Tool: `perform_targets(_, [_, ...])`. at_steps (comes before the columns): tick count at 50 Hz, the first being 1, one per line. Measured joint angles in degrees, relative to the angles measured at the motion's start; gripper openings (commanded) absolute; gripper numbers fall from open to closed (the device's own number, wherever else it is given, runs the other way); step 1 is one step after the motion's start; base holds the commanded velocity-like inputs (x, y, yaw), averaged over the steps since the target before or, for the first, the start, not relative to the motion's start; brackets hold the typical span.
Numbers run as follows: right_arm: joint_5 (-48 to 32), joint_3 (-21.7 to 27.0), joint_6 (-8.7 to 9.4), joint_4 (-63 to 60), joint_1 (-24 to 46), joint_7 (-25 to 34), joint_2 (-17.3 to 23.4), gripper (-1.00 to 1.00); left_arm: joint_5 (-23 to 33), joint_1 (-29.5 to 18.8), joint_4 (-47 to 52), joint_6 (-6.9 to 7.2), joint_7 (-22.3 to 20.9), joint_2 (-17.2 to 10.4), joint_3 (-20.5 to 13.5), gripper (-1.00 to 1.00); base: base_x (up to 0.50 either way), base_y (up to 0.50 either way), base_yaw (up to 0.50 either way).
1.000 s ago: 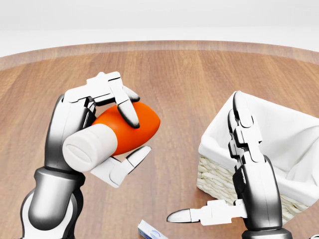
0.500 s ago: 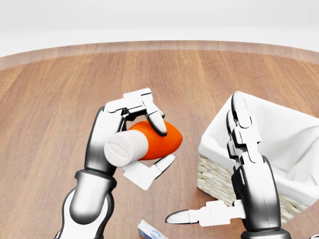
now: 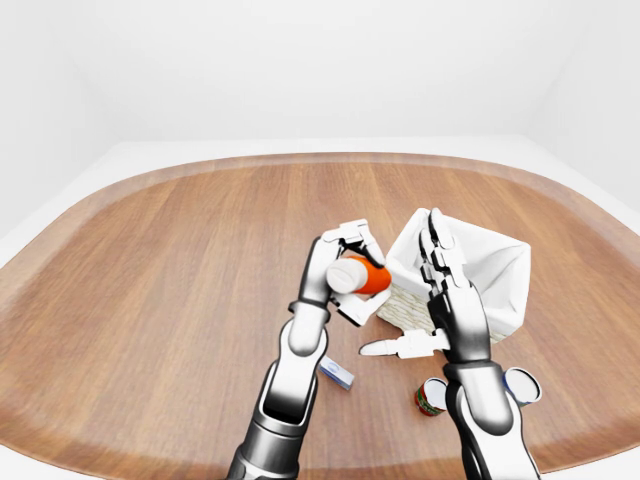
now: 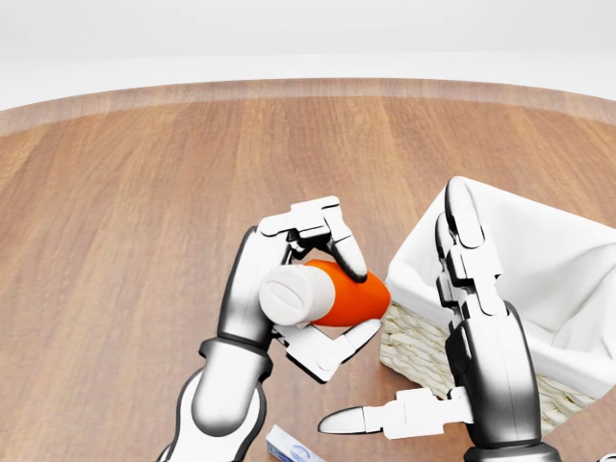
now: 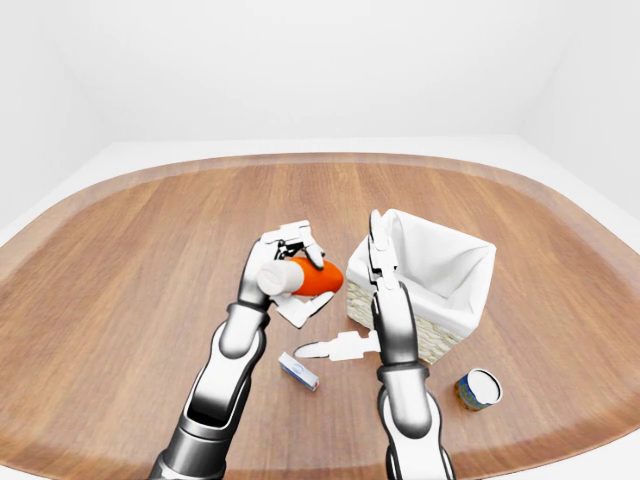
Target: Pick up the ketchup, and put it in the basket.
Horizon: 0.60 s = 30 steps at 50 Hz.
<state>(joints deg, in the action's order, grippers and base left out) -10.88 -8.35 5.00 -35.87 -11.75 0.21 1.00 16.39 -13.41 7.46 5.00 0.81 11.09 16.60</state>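
Observation:
My left hand (image 4: pixel 318 289) is shut on the ketchup bottle (image 4: pixel 342 296), an orange-red bottle with a white cap (image 4: pixel 289 294) that points toward the camera. It is held on its side above the wooden table, just left of the basket (image 4: pixel 414 346). The basket is wicker with a white cloth liner (image 4: pixel 539 260) and stands at the right of the head view. My right hand (image 4: pixel 433 327) is open and empty, fingers pointing up against the basket's near left side, thumb stretched left.
A small blue-and-white box (image 5: pixel 299 370) lies on the table below my left hand. A can (image 5: pixel 476 389) stands at the lower right, right of my right arm. The round wooden table (image 3: pixel 160 270) extends widely to the left and top.
My left hand has carried the ketchup bottle rightward and lower, from the left of the view to right beside the basket. The right hand has stayed put.

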Motion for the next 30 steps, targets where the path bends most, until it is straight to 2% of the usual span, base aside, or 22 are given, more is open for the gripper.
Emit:
perform_targets(18, [0.17, 0.41, 0.00, 0.20, 0.12, 0.15, -0.04, 1.00, 1.55, 1.68, 1.33, 0.00, 0.84, 3.05, 5.85, -0.99, 0.00, 0.00, 0.00])
perform_targets(30, [0.21, 0.61, 0.00, 0.07, 0.09, 0.24, -0.07, 1.00, 1.98, 2.57, 0.97, 0.00, 1.13, 4.19, 8.46, -0.98, 0.00, 0.00, 0.00])
